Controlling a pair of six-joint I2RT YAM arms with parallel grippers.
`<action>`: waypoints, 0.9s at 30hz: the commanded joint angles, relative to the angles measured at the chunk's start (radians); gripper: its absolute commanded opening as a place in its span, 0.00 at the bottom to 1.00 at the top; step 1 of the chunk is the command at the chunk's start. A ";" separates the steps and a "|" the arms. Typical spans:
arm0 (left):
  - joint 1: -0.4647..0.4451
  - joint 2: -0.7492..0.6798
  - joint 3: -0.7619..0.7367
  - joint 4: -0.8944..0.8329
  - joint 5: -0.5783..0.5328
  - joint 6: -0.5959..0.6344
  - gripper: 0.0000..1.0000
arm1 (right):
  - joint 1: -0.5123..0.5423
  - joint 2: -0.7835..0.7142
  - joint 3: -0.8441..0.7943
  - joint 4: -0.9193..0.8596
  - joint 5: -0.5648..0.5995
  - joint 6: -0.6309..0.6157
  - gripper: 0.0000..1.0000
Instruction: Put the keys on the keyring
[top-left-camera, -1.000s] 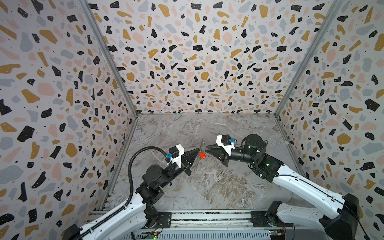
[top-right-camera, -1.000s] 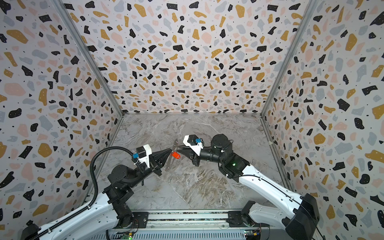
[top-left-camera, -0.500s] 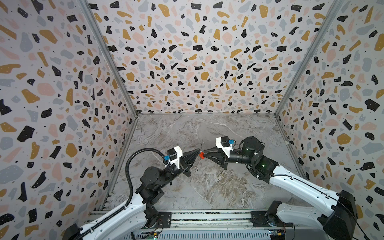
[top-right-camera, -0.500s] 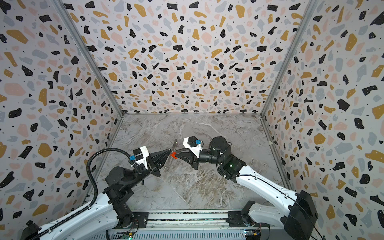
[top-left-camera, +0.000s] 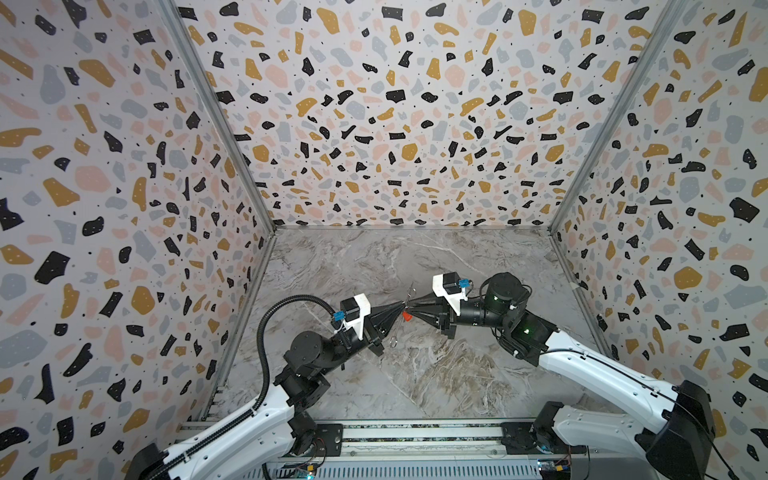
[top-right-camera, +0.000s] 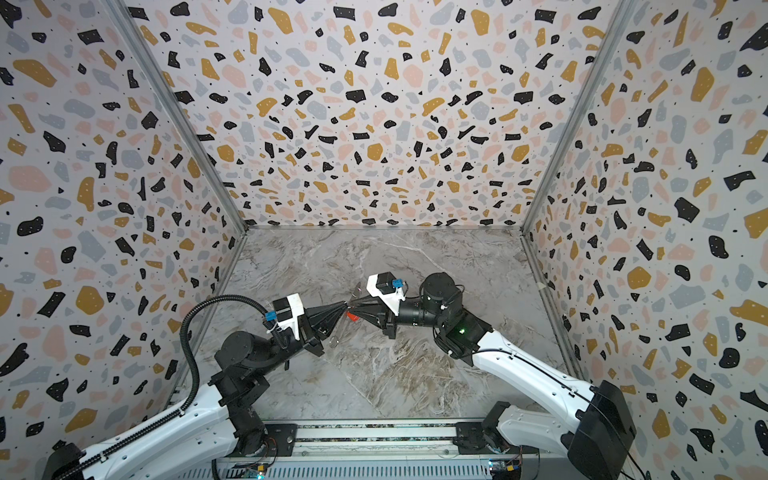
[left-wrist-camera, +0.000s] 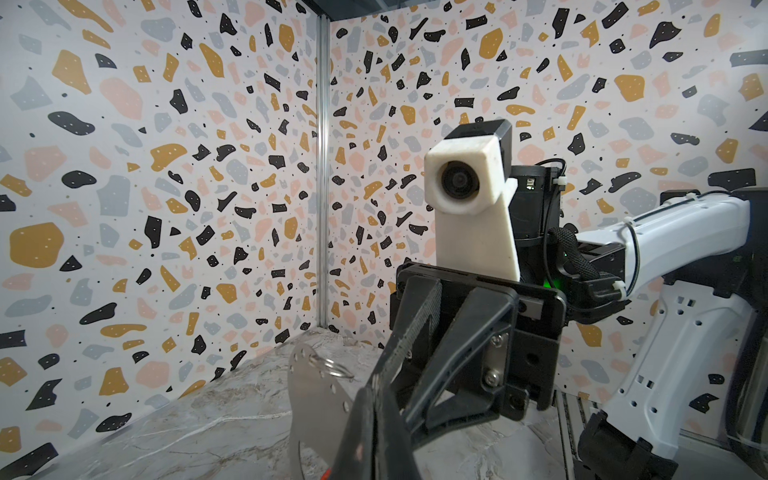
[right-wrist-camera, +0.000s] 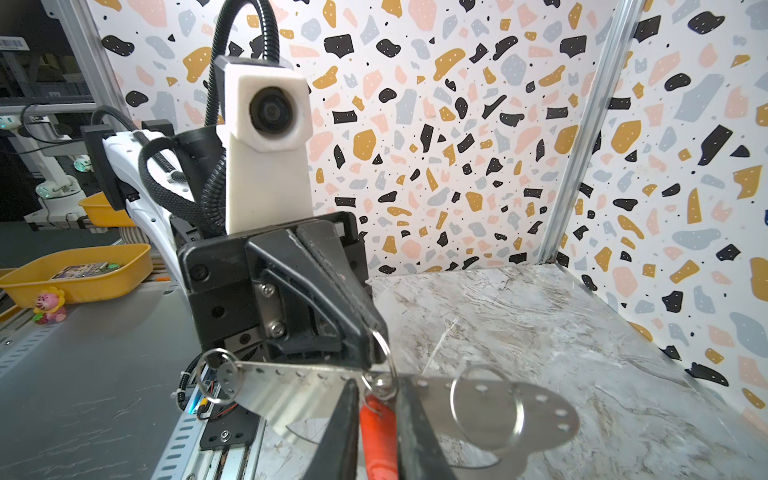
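Left gripper: fingers pressed together, pinching the upper edge of the keyring near its middle. The keyring is a flat silvery plate with small holes along its rim, held edge-up in the air above the table, between the two grippers.

Right gripper: tip to tip with the left one, fingers closed on a key by its red tag. The tag sits between the two dark fingers, right under the plate's edge. We cannot make out the key's metal part.

Split rings on the plate: one at each end, one in the middle by the tag.

Containers, seen only in the right wrist view, outside the enclosure:
- yellow tray, with a printed card and a few small bits too blurred to name
- second yellow tray behind the left arm, contents hidden

A pink plush toy stands beside the first tray.

Surface: grey marble-patterned tabletop. Terrazzo-print walls on three sides, with metal corner posts. Both arm bases sit on a rail at the front edge.

Our count: two arms, two grippers, one plate, three rings, one red tag, two trays, one toy.
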 joint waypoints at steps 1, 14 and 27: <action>-0.007 -0.002 0.029 0.060 0.022 0.011 0.00 | -0.004 -0.001 0.024 0.027 -0.022 0.007 0.17; -0.009 0.013 0.042 0.030 0.024 0.012 0.00 | -0.004 0.000 0.027 0.015 -0.037 -0.001 0.00; -0.009 -0.086 0.104 -0.177 -0.069 0.093 0.27 | -0.020 -0.005 0.069 -0.132 0.013 -0.066 0.00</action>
